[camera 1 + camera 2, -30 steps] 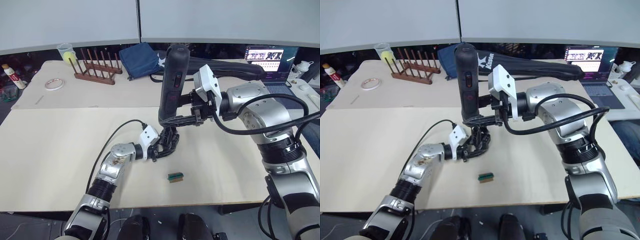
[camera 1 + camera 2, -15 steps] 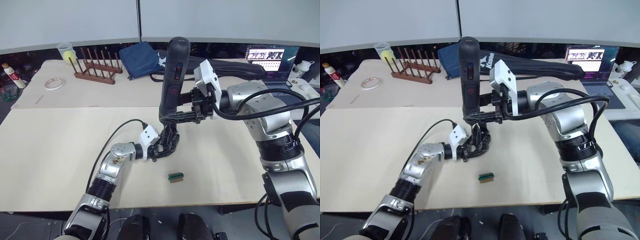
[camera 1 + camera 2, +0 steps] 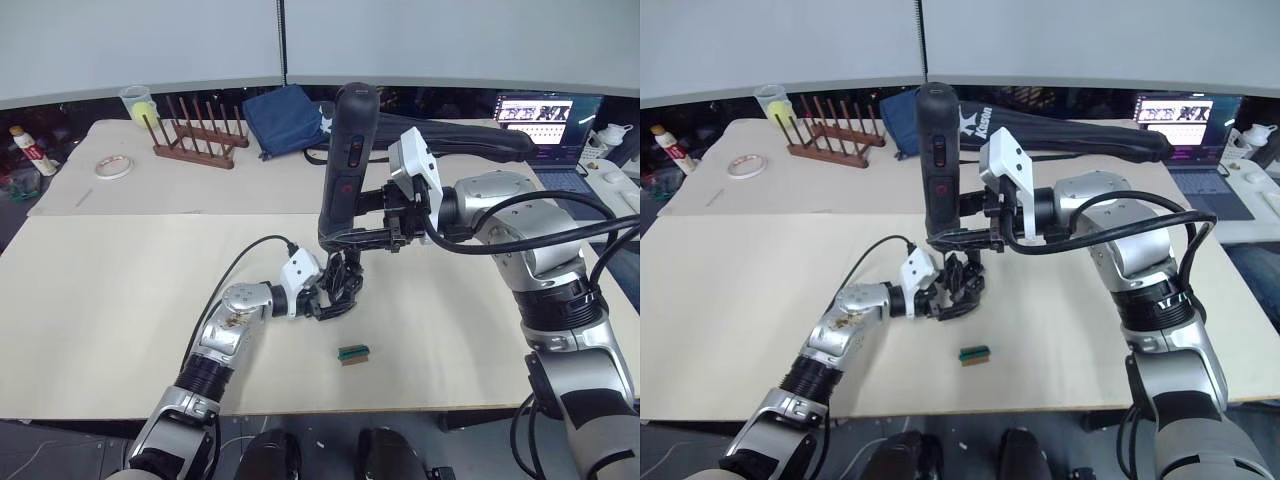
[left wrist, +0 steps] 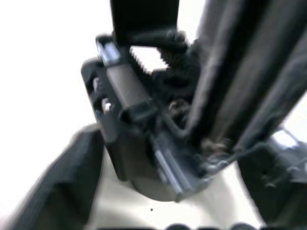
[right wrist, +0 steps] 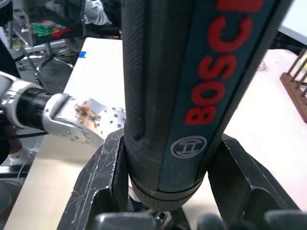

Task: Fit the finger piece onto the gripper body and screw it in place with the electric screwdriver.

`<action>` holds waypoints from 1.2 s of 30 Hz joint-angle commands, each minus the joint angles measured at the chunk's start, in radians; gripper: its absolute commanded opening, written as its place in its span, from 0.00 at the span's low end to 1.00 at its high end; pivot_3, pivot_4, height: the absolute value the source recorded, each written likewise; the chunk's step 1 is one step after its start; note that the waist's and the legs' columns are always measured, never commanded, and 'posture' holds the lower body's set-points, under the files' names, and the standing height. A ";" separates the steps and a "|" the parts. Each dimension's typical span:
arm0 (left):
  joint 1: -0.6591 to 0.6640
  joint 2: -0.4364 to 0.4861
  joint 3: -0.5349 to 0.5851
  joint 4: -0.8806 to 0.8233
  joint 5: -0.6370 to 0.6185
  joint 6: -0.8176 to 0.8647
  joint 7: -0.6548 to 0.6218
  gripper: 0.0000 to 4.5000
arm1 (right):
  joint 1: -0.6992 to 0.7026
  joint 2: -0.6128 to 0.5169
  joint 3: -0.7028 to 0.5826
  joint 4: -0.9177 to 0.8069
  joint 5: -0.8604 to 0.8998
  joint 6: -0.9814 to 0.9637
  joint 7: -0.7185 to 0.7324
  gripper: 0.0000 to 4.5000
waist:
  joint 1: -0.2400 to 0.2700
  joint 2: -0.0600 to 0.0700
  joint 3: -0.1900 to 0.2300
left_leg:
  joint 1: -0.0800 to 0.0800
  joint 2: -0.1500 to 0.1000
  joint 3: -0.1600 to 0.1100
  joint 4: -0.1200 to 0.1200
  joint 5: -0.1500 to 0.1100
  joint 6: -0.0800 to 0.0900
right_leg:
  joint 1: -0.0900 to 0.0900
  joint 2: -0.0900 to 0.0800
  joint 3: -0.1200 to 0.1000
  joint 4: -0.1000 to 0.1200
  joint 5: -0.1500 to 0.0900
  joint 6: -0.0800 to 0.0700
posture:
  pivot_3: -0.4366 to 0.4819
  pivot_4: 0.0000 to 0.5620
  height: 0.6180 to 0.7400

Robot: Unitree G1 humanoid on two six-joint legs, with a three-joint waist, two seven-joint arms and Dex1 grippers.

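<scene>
My right gripper (image 3: pixel 358 238) is shut on the electric screwdriver (image 3: pixel 345 160), a thick black tool with red markings held upright over the middle of the table, its lower end pointing down onto the gripper body (image 3: pixel 340 290). That small black block rests on the table with my left gripper (image 3: pixel 328 297) opening around it. In the left wrist view the gripper body (image 4: pixel 139 124) is close up, with a toothed edge and the screwdriver's end against it. The right wrist view has the electric screwdriver (image 5: pixel 192 86) clamped between both fingers. I cannot make out the finger piece apart from the body.
A tiny green-and-brown block (image 3: pixel 352 353) lies near the front edge. At the back stand a wooden peg rack (image 3: pixel 195 135), a roll of tape (image 3: pixel 112 167), a blue cloth bag (image 3: pixel 285 115), a long black zipped bag (image 3: pixel 470 140) and a laptop (image 3: pixel 545 125).
The screwdriver has stayed upright over the gripper body, tilting slightly. My left gripper and the body have shifted a little to the right.
</scene>
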 commanded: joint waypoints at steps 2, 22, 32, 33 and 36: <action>-0.031 -0.014 0.012 -0.035 -0.020 -0.031 -0.004 0.80 | 0.052 -0.027 0.071 0.053 -0.090 0.053 -0.021 0.43 | 0.003 0.000 0.000 | 0.002 0.000 0.000 0.000 -0.001 0.001 | 0.000 -0.001 -0.001 -0.002 0.000 0.000 | 0.48 0.27 1.00; -0.013 0.011 0.004 -0.028 -0.003 -0.015 -0.013 0.80 | 0.066 -0.016 0.068 -0.037 -0.059 0.089 -0.043 0.43 | 0.002 0.000 -0.001 | 0.002 0.000 0.000 0.000 -0.001 0.002 | 0.001 -0.001 -0.001 -0.001 0.000 0.000 | 0.48 0.27 1.00; -0.003 0.032 -0.017 -0.009 0.027 -0.021 -0.013 0.80 | -0.014 0.046 -0.193 -0.077 0.153 -0.050 0.033 0.43 | 0.002 0.000 0.001 | -0.007 -0.001 0.001 0.000 0.002 -0.003 | -0.006 -0.001 -0.001 -0.001 0.001 0.000 | 0.48 0.27 1.00; -0.003 0.033 -0.019 -0.004 0.029 -0.022 -0.014 0.80 | -0.014 0.050 -0.202 -0.080 0.167 -0.040 0.032 0.43 | 0.001 0.000 0.001 | -0.008 -0.001 0.001 0.000 0.003 -0.005 | -0.006 -0.001 -0.001 -0.001 0.000 0.000 | 0.48 0.27 1.00; -0.003 0.033 -0.026 0.002 0.032 -0.025 -0.014 0.80 | -0.012 0.066 -0.220 -0.091 0.189 -0.028 0.017 0.43 | -0.001 0.000 0.001 | -0.009 -0.001 0.001 0.000 0.004 -0.005 | -0.007 0.000 -0.001 -0.001 0.000 0.000 | 0.48 0.27 1.00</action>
